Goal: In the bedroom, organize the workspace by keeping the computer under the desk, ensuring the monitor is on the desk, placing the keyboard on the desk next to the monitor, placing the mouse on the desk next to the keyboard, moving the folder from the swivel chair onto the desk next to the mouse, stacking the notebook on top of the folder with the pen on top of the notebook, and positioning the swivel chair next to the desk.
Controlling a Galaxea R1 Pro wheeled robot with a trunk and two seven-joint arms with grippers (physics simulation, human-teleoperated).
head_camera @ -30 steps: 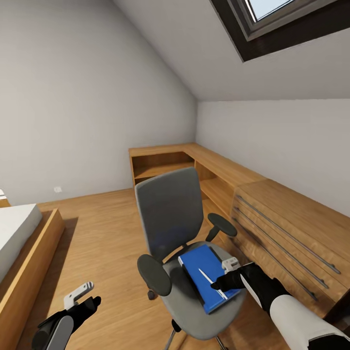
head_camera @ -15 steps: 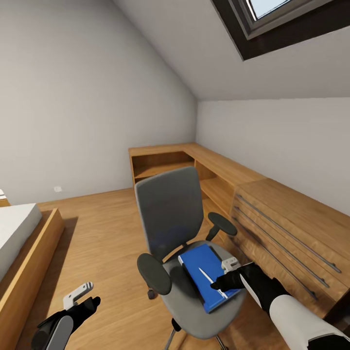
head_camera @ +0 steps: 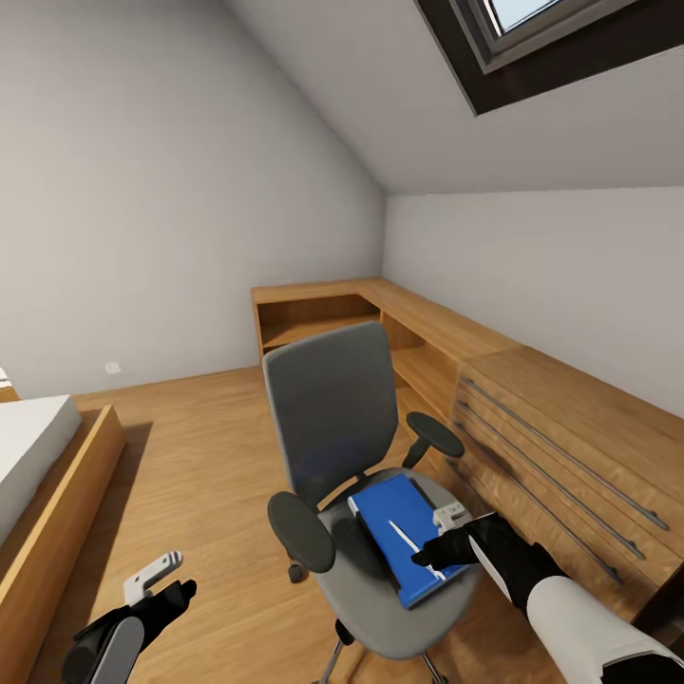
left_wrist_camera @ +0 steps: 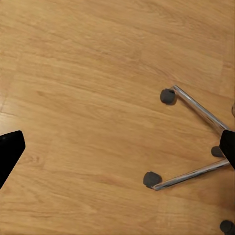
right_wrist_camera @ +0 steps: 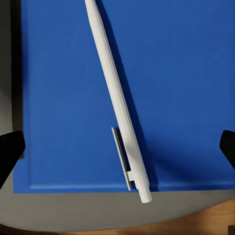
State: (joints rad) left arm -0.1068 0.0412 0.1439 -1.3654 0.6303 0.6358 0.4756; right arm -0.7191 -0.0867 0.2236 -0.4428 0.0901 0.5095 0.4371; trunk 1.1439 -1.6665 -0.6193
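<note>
The slender white pen (right_wrist_camera: pixel 117 100) lies on the flat bright blue folder (head_camera: pixel 407 538) on the grey padded swivel chair (head_camera: pixel 351 475). The released right pincer (right_wrist_camera: pixel 117 147) (jaws straddling it) should descend squarely before clenching.

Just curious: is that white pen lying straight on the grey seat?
No, the pen lies on the blue folder, which covers the swivel chair seat.

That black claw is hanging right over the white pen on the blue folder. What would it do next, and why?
Probably ease the right claw straight down and close on the pen. The wrist view shows its fingertips spread wide on either side, with the pen lying loose on the folder on the swivel chair. The pen likely has to come off before the folder can go to the desk.
</note>
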